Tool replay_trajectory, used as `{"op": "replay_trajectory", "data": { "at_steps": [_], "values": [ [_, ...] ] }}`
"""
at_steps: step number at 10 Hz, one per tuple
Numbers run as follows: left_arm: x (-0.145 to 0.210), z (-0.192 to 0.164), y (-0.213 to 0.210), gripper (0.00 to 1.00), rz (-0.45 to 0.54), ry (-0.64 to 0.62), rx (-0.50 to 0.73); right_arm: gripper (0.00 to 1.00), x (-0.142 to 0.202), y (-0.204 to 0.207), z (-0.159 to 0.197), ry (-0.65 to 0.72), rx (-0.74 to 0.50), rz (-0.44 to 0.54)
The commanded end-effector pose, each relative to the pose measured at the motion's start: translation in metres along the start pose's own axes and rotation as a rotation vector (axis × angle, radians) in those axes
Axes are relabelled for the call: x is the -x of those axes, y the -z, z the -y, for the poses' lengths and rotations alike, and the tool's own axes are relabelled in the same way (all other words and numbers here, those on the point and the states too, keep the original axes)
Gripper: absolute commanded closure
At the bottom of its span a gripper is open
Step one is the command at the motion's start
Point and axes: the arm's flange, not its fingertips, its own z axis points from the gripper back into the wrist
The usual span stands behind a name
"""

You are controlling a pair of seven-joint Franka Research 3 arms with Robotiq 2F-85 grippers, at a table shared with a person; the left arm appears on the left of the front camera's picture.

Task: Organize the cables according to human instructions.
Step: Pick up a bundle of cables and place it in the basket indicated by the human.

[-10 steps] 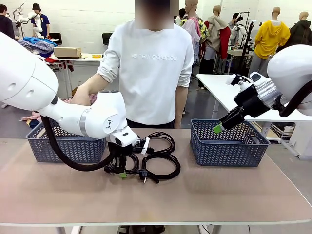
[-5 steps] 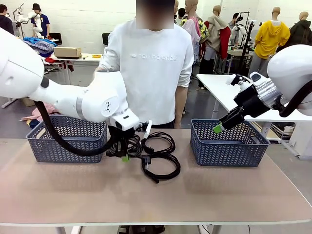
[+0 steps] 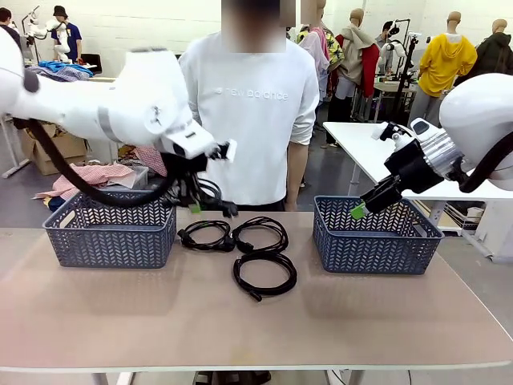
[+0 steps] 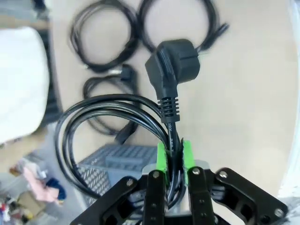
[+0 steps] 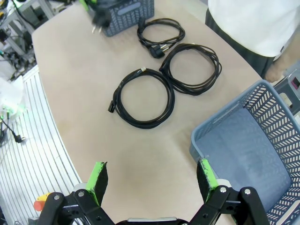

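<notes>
Left gripper [image 4: 172, 152]: green pads pinched hard on a few strands of one cable, just under its plug. Raised well clear of the table [image 3: 120, 313].
Held cable [image 3: 210, 191]: the coil hangs off one side of the fingers; the plug [image 4: 172, 70] sticks out past the fingertips.
Key relation: the left basket [image 3: 108, 234] sits below the load and just to the robot's left. The gripper hovers above and just outside the basket's right rim.
Judgement: if that basket is the one asked for, a short sideways carry and a drop would do. The slack loop could catch the rim.
Right gripper [image 5: 152, 172]: fingers spread wide, nothing between them. It hangs over the near-left corner of the right basket [image 3: 377, 241].
Far-left cable [image 3: 207, 235]: flat on the table, just beside the left basket.
Far-right cable [image 3: 260, 233]: beside the far-left one, their loops touching or nearly so.
Near cable [image 3: 264, 273]: closest to the robot, mid-table.
Nearer arm: the left for the far-left cable; the near cable is about even between the two.
Person [image 3: 248, 104]: stands at the far edge; hands out of sight, so I can't read any pointing.
</notes>
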Motion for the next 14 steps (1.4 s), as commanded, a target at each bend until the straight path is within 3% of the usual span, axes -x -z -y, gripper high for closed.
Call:
{"op": "replay_trajectory", "data": {
  "at_steps": [1, 4, 7, 10, 14],
  "values": [
    [0.039, -0.016, -0.026, 1.0, 0.003, -0.105, -0.048, 0.0, -0.001, 0.0, 0.002, -0.01, -0.016, 0.026],
    [0.115, -0.03, -0.057, 1.0, 0.026, -0.271, -0.122, 0.0, -0.001, 0.0, 0.002, -0.01, -0.016, 0.026],
    [0.169, -0.034, -0.044, 1.0, 0.015, -0.382, -0.136, 0.0, -0.001, 0.0, 0.002, -0.01, -0.016, 0.026],
    [0.196, -0.041, -0.016, 1.0, 0.015, -0.43, -0.124, 0.0, -0.001, 0.0, 0.002, -0.01, -0.016, 0.026],
    [0.207, -0.059, 0.017, 1.0, 0.005, -0.455, -0.108, 0.0, -0.001, 0.0, 0.002, -0.01, -0.016, 0.026]
  ]
}}
